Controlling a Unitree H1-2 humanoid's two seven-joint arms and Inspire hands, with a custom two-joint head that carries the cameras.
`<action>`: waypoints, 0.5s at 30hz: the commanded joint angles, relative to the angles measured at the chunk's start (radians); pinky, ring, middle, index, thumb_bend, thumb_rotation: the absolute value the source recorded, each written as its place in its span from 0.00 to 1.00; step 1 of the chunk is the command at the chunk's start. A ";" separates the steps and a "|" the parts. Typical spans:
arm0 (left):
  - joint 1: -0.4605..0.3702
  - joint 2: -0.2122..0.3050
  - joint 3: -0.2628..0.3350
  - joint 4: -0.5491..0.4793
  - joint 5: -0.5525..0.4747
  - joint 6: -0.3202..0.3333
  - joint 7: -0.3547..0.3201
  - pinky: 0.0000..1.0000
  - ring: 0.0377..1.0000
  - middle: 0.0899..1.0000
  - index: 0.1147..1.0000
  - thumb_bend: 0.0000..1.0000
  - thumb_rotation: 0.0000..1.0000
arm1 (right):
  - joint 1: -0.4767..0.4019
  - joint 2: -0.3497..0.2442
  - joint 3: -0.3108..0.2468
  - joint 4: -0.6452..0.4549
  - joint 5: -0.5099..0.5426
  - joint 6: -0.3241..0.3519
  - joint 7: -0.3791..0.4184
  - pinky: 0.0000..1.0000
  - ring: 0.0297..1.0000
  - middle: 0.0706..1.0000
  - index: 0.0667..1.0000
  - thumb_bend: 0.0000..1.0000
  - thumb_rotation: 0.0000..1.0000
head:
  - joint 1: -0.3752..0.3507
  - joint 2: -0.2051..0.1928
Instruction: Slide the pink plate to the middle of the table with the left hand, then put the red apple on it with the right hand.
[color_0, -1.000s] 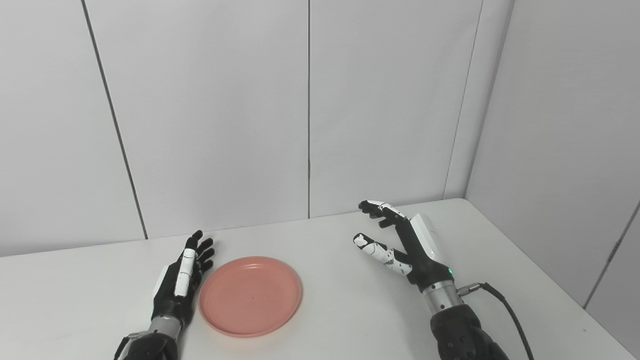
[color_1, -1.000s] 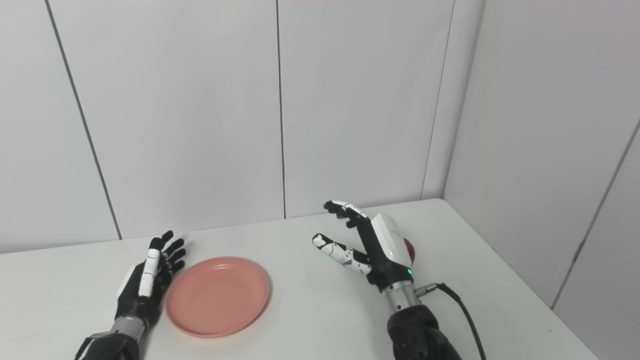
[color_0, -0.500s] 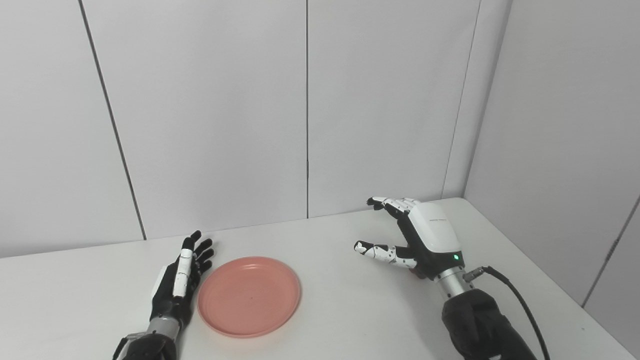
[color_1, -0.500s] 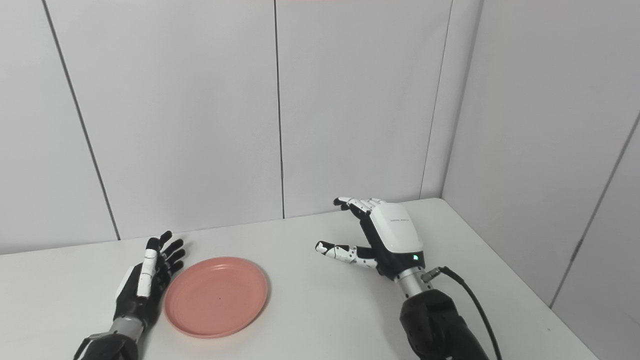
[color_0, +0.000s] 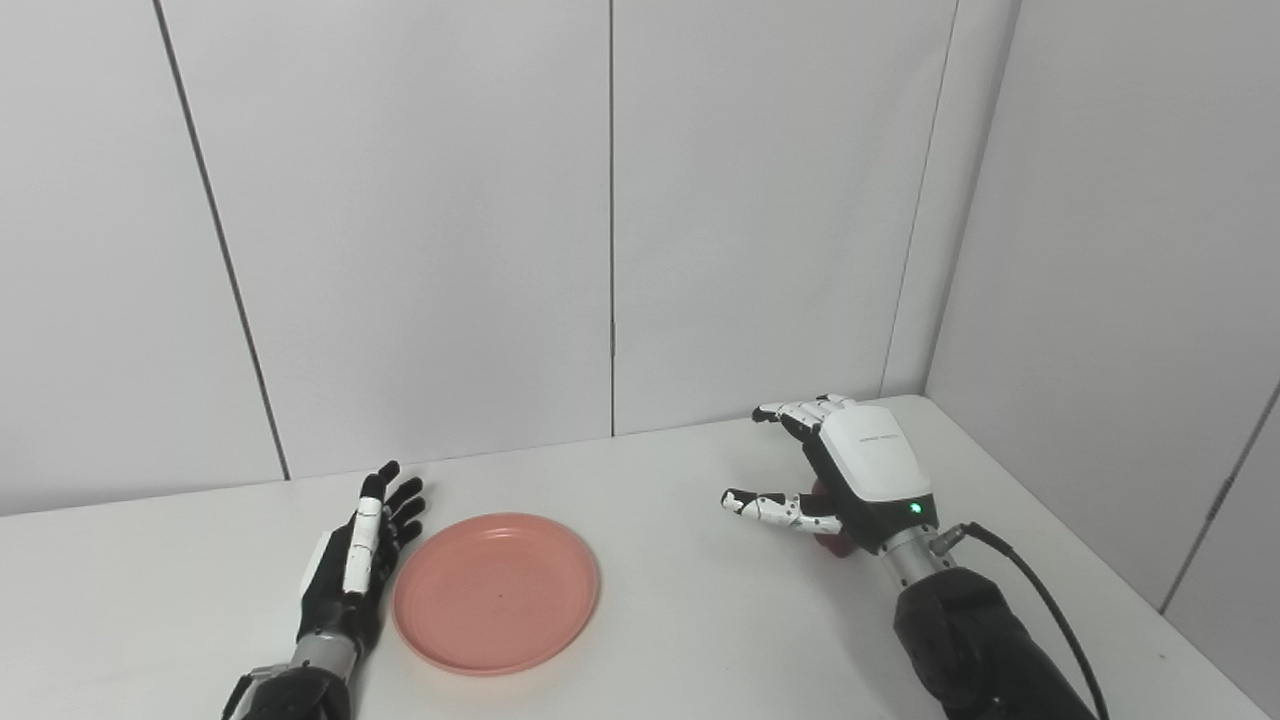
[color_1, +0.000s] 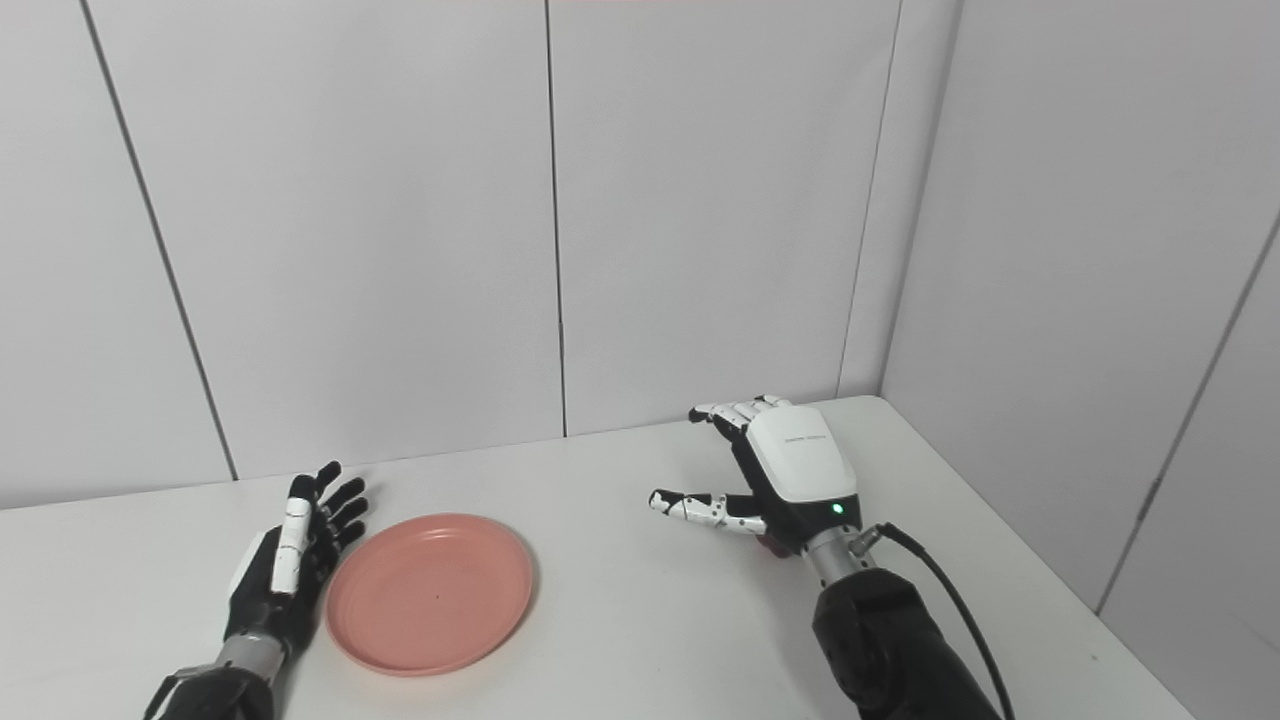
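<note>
1. Pink plate (color_0: 497, 592) lies flat on the table (color_0: 690, 640), left of its middle; your left hand (color_0: 352, 565) stands edge-on just beside the plate's left rim, fingers straight and holding nothing, placed to push.
2. Your right hand (color_0: 858, 478), well right of the plate, arches palm-down over the red apple (color_0: 830, 540), fingers spread, not gripping yet.
3. Both views show only a red sliver under that palm; the right eye view adds nothing more.
</note>
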 joint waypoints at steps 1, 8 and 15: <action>0.062 0.043 0.007 0.066 0.007 0.071 0.041 0.93 0.91 0.90 0.94 0.81 0.96 | -0.061 -0.030 -0.011 -0.004 0.006 0.020 -0.033 0.84 0.77 0.73 0.70 0.88 1.00 | 0.005 0.002; 0.064 0.040 0.006 0.057 0.010 0.079 0.047 0.93 0.90 0.90 0.94 0.81 0.96 | -0.076 -0.052 -0.011 0.040 0.015 0.022 -0.035 0.84 0.77 0.73 0.71 0.87 1.00 | 0.005 0.004; 0.070 0.039 0.010 0.038 0.005 0.090 0.045 0.94 0.91 0.90 0.94 0.81 0.95 | -0.094 -0.064 -0.009 0.105 0.026 0.025 -0.042 0.82 0.75 0.72 0.71 0.87 0.99 | 0.010 0.006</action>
